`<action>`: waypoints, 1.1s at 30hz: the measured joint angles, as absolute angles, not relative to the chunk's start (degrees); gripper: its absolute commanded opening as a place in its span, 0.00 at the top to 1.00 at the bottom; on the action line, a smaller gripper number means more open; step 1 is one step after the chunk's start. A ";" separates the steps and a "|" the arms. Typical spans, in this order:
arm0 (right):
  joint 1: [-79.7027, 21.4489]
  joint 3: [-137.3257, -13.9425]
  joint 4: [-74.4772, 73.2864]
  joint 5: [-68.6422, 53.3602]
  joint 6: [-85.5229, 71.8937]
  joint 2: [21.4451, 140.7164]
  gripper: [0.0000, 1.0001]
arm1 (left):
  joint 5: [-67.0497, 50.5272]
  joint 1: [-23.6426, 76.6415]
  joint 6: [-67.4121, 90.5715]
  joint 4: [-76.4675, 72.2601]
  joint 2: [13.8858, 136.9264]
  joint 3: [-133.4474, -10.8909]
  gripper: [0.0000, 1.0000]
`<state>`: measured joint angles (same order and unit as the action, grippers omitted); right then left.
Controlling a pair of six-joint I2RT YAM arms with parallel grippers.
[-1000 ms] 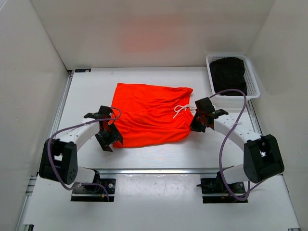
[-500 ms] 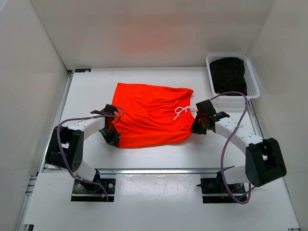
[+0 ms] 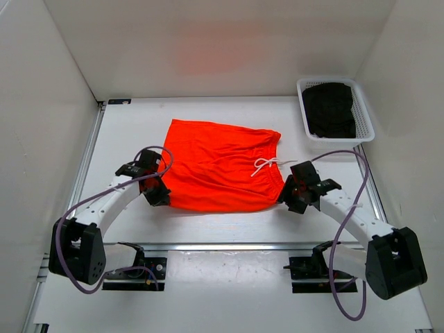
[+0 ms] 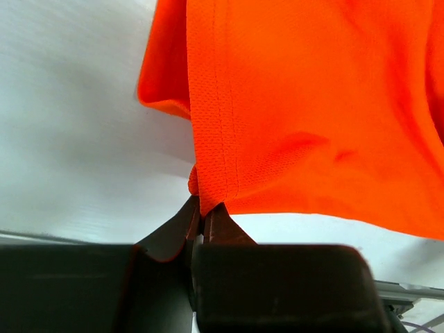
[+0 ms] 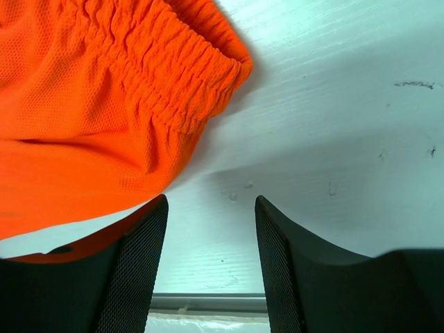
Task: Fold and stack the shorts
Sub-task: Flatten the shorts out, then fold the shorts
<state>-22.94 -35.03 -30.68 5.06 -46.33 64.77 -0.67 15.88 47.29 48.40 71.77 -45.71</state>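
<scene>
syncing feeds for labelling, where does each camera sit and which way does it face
Top external: high at the near side, looking down on the table; shows left gripper, right gripper, shorts, basket.
Left wrist: faces along its own fingers, shut on the shorts' corner.
Right wrist: faces past its open fingers to the waistband.
All three share the shorts.

Bright, even light fills the top view, with only faint shadows and a pale orange glow from the shorts (image 3: 220, 165) on the back wall (image 3: 208, 55). In the wrist views the weave is sharp and the dark jaws are underlit and soft-edged. The desk (image 5: 333, 125) looks bluish, with a soft shadow beside the waistband.
</scene>
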 measured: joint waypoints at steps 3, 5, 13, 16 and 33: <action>-22.41 -35.05 -30.30 5.26 -46.28 66.24 0.40 | -0.86 15.88 47.46 49.74 71.46 -45.82 0.90; -21.80 -35.07 -29.26 5.13 -46.13 68.20 0.40 | -0.89 15.88 47.51 50.72 71.46 -46.06 0.90; -20.03 -35.07 -19.75 3.16 -45.63 73.91 0.59 | -0.45 15.88 47.46 53.63 70.41 -49.06 0.90; -19.94 -35.07 -15.99 2.50 -45.23 75.75 0.96 | -0.10 15.88 47.46 54.46 69.38 -49.45 0.90; -21.12 -30.41 -34.11 2.81 -48.40 47.27 1.00 | 1.13 15.31 48.12 62.39 61.36 -56.16 0.90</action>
